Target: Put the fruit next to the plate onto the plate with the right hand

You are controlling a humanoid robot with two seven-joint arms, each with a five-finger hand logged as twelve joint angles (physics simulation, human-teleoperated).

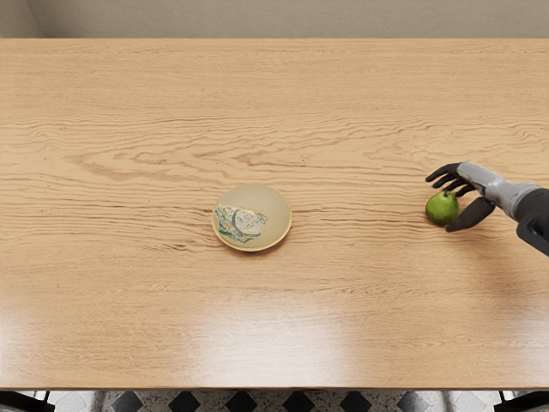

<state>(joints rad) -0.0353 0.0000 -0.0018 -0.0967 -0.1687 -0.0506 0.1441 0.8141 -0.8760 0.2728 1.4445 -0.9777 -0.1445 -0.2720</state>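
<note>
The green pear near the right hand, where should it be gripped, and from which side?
Take the pear around its wide round belly, from the picture's right, where the right hand is with fingers spread. The pear's narrower top would likely slip; the belly suits a thumb-and-finger wrap.

Lighting: bright, even, diffuse. Glare: pale sheen on bench (pixel 257 339) near front edge. Shadows: faint, soft beneath plate (pixel 262 198). Focus: sharp throughout.

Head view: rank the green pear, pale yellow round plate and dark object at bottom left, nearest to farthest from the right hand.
1. Green pear, beside the right hand.
2. Pale yellow round plate, table centre.
3. Dark object, bottom-left corner.
</note>
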